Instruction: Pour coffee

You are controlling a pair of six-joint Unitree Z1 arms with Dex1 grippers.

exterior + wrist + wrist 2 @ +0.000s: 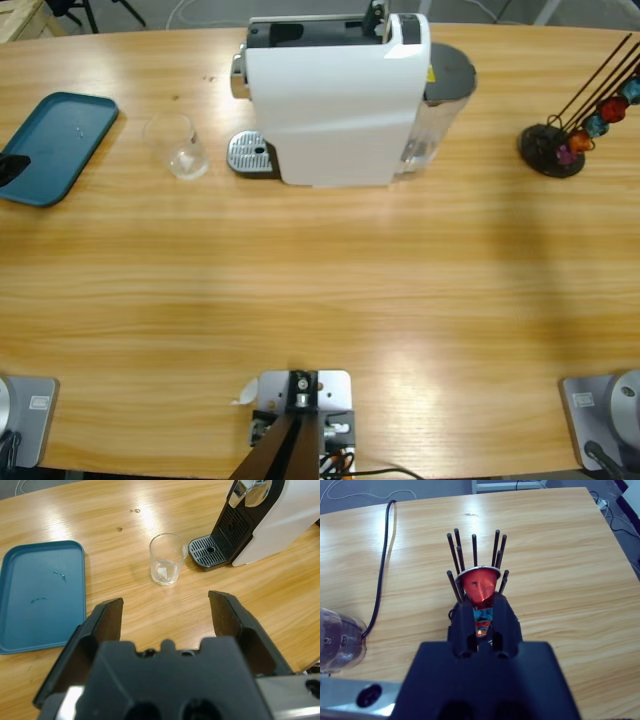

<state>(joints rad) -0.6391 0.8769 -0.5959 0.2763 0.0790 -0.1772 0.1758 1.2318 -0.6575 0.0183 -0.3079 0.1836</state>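
The white coffee machine (335, 100) stands at the back middle of the table, its metal drip grate (250, 155) at its left foot. An empty clear glass (180, 148) stands upright just left of the grate, not on it. In the left wrist view the glass (167, 560) and the grate (209, 552) lie well ahead of my left gripper (166, 601), which is open and holds nothing. My right gripper (484, 607) is shut on the red capsule at the top of a rack of black rods (474, 550). Only the tip of my left gripper shows in the high view.
A teal tray (60, 140) lies at the far left, with a black shape (10, 168) over its edge. The capsule rack (555, 145) stands at the far right. A clear water tank (435, 130) sits at the machine's right end, and a black cable (385, 565) runs across the table.
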